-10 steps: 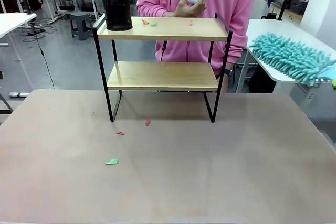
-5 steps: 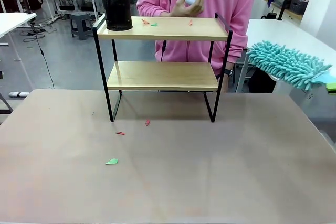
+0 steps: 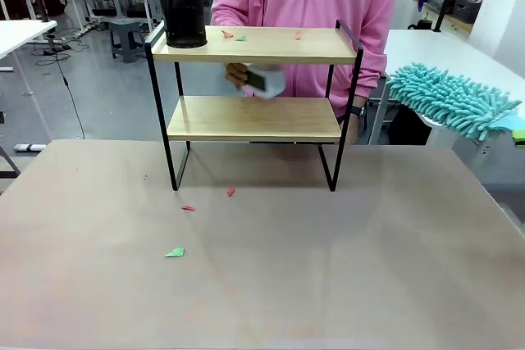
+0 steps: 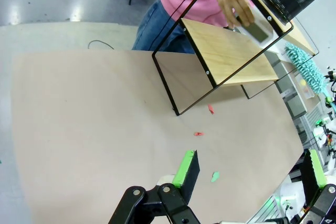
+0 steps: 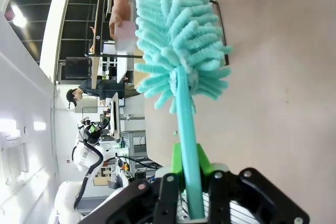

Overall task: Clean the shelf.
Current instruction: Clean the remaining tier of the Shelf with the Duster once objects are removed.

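The shelf [image 3: 254,117] stands at the table's far side, and its top board carries a black mesh cup [image 3: 182,14] and a few paper scraps [image 3: 239,37]. A person in pink reaches a hand with a white object [image 3: 262,81] between the two boards. A teal fluffy duster [image 3: 451,100] hangs at the right edge. My right gripper [image 5: 188,176] is shut on the duster's handle [image 5: 185,129], with the head [image 5: 178,40] straight ahead. My left gripper [image 4: 251,169] is open above the table, well short of the shelf [image 4: 231,51].
Paper scraps lie on the brown table in front of the shelf: two red ones [image 3: 230,191] [image 3: 188,208] and a green one [image 3: 174,252]. A white side table [image 3: 443,51] stands at the right behind the duster. More tables and a stool stand at the back left.
The person's hand has brought the white object down from above the top board to between the two boards. The duster shifted slightly left at first, then held still.
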Action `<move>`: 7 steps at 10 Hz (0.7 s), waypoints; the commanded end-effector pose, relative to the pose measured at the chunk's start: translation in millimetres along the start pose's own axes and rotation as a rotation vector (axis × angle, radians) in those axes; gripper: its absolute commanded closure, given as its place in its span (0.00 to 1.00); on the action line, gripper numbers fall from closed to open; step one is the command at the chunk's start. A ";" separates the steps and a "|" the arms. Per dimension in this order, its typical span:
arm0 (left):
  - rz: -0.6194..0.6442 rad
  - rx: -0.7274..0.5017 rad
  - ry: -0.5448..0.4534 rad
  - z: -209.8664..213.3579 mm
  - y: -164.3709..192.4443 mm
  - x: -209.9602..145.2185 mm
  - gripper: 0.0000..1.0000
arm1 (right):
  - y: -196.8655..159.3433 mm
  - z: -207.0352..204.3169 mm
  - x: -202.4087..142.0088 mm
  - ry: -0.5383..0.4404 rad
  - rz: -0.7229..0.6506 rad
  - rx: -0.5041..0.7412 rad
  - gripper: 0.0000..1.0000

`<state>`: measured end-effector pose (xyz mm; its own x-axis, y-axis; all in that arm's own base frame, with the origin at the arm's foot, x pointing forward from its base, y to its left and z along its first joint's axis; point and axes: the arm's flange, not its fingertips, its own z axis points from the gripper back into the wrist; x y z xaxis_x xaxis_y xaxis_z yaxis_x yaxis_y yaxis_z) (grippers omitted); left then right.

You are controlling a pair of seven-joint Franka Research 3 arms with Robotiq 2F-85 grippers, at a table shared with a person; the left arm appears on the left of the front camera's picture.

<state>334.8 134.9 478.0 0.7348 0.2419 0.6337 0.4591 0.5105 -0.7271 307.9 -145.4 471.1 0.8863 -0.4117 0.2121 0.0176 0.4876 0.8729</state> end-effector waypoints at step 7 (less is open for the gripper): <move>-0.022 -0.016 -0.015 -2.1 -0.3 0.1 0.00 | 0.8 2.8 0.1 -0.008 0.021 0.021 0.94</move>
<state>334.8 134.9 478.0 0.7348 0.2419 0.6337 0.4591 0.5105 -0.7271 307.8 -145.4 471.1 0.8866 -0.4112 0.2118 0.0173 0.4871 0.8731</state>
